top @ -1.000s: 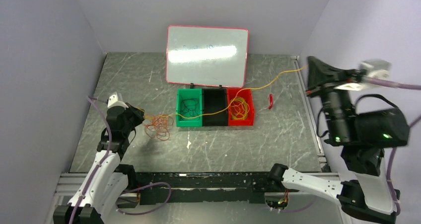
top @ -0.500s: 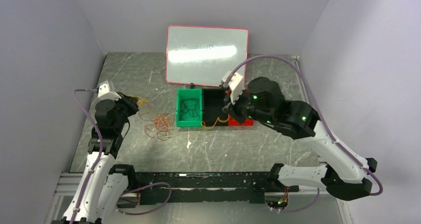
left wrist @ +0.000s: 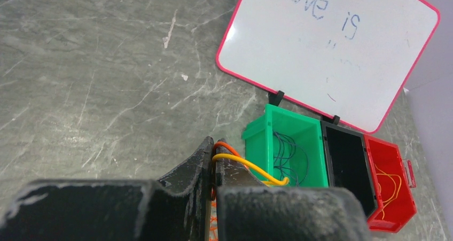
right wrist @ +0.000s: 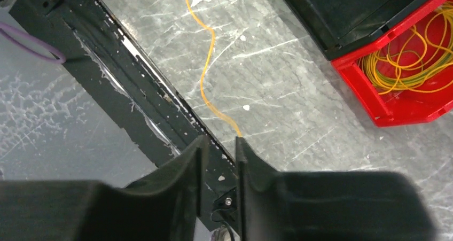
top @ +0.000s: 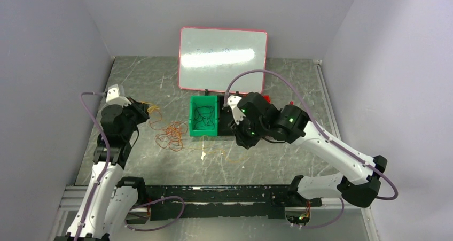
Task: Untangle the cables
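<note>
My left gripper (top: 143, 113) is shut on a yellow cable (left wrist: 251, 168) and an orange cable (left wrist: 227, 146), held well above the table. A tangle of orange-red cable loops (top: 171, 135) lies right of it. The yellow cable (right wrist: 205, 64) runs slack across the table to my right gripper (right wrist: 218, 145), which is open; the cable's end lies on the table below its fingers. That gripper (top: 241, 140) hangs well above the table in front of the bins. Black cables (left wrist: 291, 155) lie in the green bin (top: 195, 119). Yellow cables (right wrist: 411, 64) lie in the red bin (right wrist: 395, 110).
A black bin (right wrist: 368, 8) stands between the green and red bins; my right arm covers much of it from above. A whiteboard (top: 223, 59) leans behind the bins. The black rail (right wrist: 133, 91) marks the table's near edge.
My right arm swung from the far right over the bins and down in front of them. The taut yellow cable has gone slack on the table. My left gripper moved up.
</note>
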`<state>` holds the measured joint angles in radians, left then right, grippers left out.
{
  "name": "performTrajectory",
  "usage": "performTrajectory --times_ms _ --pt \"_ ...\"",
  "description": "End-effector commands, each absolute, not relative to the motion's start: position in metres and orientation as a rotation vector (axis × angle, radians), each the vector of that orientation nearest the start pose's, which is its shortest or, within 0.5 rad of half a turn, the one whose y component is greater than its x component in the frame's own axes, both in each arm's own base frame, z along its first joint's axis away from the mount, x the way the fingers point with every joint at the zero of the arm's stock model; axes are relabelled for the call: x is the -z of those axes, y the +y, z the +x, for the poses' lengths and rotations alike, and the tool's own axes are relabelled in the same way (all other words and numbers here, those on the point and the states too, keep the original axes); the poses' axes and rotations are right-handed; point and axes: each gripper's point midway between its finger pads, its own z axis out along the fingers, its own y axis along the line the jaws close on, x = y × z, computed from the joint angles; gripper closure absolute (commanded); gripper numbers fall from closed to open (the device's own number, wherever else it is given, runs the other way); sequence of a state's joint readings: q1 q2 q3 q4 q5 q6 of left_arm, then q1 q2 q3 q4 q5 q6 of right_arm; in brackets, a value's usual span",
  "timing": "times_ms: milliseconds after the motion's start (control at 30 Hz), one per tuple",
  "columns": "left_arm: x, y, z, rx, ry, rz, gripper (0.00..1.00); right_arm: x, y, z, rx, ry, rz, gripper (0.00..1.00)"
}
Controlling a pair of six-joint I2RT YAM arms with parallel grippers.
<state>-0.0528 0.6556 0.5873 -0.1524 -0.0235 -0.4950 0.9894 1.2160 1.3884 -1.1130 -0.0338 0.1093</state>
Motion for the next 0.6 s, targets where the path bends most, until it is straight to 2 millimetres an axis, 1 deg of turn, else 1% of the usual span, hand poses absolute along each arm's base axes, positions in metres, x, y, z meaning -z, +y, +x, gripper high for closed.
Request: performTrajectory --times_ms 0,100,167,200,233,300,367,433,500,567 --pt "-0.263 -0.038 0.296 0.406 1.701 -0.332 0.93 -0.227 0.237 0.138 -0.484 2.386 -1.118 0.65" --pt "-0.270 -0.039 0.295 0.406 1.695 -0.313 0.93 -0.222 0.243 0.136 -0.514 2.389 -1.152 0.58" --pt "-0.274 -0.041 0.294 0.413 1.691 -0.298 0.93 -0.228 0.250 0.140 -0.542 2.337 -1.148 0.56" --pt "-0.275 -0.042 0.294 0.419 1.689 -0.288 0.93 -0.234 0.257 0.144 -0.568 2.289 -1.147 0.55" --pt "-0.276 -0.044 0.294 0.426 1.689 -0.280 0.93 -0.243 0.267 0.151 -0.601 2.218 -1.134 0.54" --pt "-0.277 -0.047 0.294 0.439 1.691 -0.267 0.93 -0.257 0.281 0.164 -0.630 2.094 -1.109 0.53" --pt "-0.279 -0.048 0.293 0.450 1.688 -0.262 0.93 -0.275 0.297 0.176 -0.686 1.940 -1.051 0.52" --pt "-0.278 -0.049 0.293 0.454 1.689 -0.259 0.93 -0.289 0.319 0.181 -0.797 1.778 -1.008 0.52" --pt "-0.278 -0.049 0.293 0.455 1.691 -0.261 0.93 -0.297 0.340 0.186 -0.885 1.654 -0.957 0.51" --pt "-0.278 -0.049 0.292 0.455 1.692 -0.262 0.93 -0.293 0.359 0.192 -0.954 1.595 -0.918 0.51"
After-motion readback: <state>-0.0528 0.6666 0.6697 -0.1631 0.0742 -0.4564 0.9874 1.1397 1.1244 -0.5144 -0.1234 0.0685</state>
